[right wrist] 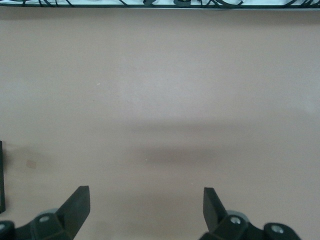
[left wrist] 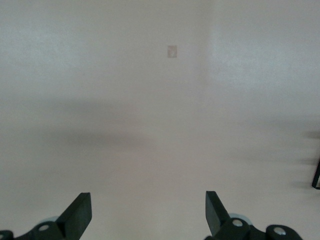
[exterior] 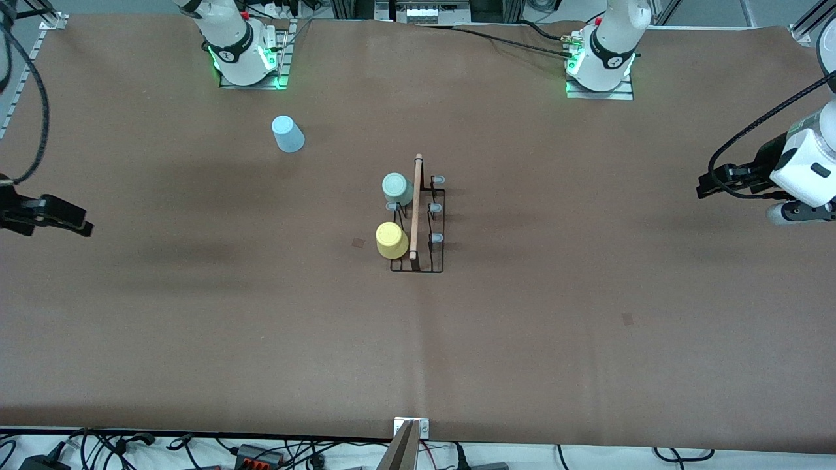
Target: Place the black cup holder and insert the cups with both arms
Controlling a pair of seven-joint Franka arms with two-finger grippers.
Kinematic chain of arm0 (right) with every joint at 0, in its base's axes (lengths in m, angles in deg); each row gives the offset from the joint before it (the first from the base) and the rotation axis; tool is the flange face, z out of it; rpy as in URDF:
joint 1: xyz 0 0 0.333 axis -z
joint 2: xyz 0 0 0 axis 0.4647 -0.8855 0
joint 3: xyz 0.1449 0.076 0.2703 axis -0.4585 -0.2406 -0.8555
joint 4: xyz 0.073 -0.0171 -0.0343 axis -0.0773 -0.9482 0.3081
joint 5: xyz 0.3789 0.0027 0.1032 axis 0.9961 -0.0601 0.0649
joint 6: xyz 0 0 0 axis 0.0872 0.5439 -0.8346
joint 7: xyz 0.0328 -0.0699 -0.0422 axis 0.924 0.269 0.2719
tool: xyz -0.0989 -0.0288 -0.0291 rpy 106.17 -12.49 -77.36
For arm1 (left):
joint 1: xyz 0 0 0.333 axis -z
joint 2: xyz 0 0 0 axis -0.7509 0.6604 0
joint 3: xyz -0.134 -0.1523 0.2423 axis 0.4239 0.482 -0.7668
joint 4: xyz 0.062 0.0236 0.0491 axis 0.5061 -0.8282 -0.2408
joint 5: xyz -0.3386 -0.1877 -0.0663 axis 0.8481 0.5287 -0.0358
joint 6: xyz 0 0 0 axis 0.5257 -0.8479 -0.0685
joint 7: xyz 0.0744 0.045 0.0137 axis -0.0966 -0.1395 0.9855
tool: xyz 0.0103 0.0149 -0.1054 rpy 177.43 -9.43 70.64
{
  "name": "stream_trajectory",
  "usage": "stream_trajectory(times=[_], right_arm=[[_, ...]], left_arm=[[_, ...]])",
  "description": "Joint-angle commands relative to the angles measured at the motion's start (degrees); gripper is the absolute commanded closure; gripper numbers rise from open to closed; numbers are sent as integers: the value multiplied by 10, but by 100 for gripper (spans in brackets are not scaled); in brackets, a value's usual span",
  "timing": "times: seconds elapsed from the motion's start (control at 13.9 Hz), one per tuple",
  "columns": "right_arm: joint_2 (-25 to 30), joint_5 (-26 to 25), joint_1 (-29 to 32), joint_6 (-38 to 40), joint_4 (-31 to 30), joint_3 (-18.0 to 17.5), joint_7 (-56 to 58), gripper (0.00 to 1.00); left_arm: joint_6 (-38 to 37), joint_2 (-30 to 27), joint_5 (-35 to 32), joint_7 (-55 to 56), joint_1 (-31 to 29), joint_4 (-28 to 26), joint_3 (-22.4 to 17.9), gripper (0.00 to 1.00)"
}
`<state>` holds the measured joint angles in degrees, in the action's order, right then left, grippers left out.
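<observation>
Blue cup pending: rack is standing mid-desk (exterior: 196, 339) with two cups seated.

The yellow cup (exterior: 391, 239) and pale green cup (exterior: 397, 188) are sitting on the black cup holder (exterior: 418, 222). The light blue cup (exterior: 287, 134) is standing nearer the right arm's base (grip it mid-wall). The right claw (right wrist: 146, 207) and left claw (left wrist: 148, 210) are at the desk ends, wide open and empty.

front view: bright, even overhead light, sharp; soft broad shadows on the table (exterior: 196, 326) | green glow at both arm bases | left wrist view: washed out, pale and hazy, perhaps overexposed; faint shadow bands | right wrist view: truer colour, slightly soft, one dim shadow streak
</observation>
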<state>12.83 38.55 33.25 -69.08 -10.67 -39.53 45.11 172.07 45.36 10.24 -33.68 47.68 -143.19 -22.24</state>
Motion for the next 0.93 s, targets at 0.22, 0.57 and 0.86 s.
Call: stream_trajectory(times=[0.22, 0.57, 0.86], right_arm=[[64, 1, -57, -17, -83, 56, 2, 0], [84, 0, -57, -23, -117, 53, 2, 0], [160, 0, -57, -77, -240, 53, 0, 0]], left_arm=[[2, -9, 2, -7, -3, -5, 2, 0], [2, -9, 2, -7, -3, -5, 2, 0], [2, -9, 2, -7, -3, -5, 2, 0]])
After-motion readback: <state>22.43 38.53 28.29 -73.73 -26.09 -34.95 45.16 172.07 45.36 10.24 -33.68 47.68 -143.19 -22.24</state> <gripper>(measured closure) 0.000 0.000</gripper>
